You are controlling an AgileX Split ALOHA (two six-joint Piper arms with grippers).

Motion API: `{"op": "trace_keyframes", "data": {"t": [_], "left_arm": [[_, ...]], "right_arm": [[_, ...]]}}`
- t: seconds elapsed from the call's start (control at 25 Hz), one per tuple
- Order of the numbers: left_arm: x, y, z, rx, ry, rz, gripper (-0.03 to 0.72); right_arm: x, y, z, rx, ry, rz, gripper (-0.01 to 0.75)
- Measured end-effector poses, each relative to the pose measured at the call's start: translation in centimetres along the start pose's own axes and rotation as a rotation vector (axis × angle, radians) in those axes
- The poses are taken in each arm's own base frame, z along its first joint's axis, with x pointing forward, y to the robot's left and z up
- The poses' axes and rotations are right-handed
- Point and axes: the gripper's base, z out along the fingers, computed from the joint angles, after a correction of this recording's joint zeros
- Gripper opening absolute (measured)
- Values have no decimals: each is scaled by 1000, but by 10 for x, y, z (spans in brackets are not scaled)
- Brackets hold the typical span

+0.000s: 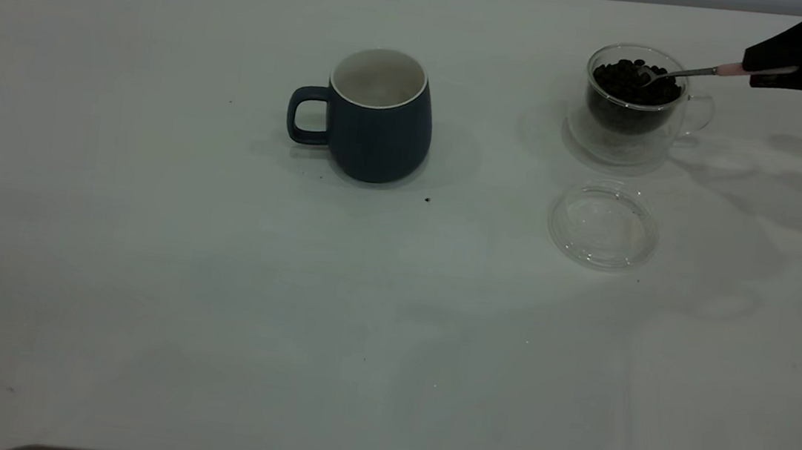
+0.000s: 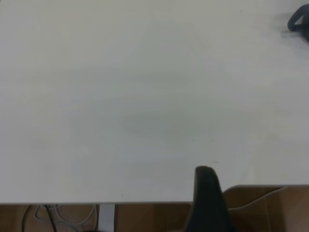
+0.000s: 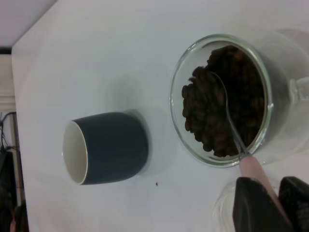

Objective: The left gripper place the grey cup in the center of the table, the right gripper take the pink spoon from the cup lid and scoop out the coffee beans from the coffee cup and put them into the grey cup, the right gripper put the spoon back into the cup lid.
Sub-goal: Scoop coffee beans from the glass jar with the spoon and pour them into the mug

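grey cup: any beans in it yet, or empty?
Empty as far as visible: the grey cup shows only white inside in the exterior and right wrist views. The pink spoon is in the coffee cup.

The exterior camera looks steeply down on the table; the right wrist camera sits close above the right claw, sharing the grey cup and coffee cup.

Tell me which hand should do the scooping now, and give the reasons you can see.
Right. The right hand already grips the pink spoon, whose bowl is in the coffee beans inside the coffee cup. The left hand sits back at the table edge, holding nothing.
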Motion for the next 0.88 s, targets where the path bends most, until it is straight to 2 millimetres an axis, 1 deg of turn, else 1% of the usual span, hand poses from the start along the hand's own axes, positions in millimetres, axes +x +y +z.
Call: {"op": "trace_keyframes", "data": {"t": [0.36, 0.88], "left_arm": [[0, 0, 0, 0, 0, 1, 586], [0, 0, 0, 0, -1, 1, 586]], "right_arm": [[4, -15, 2, -62, 9, 84, 110], [2, -19, -13, -152, 2, 151, 110]]}}
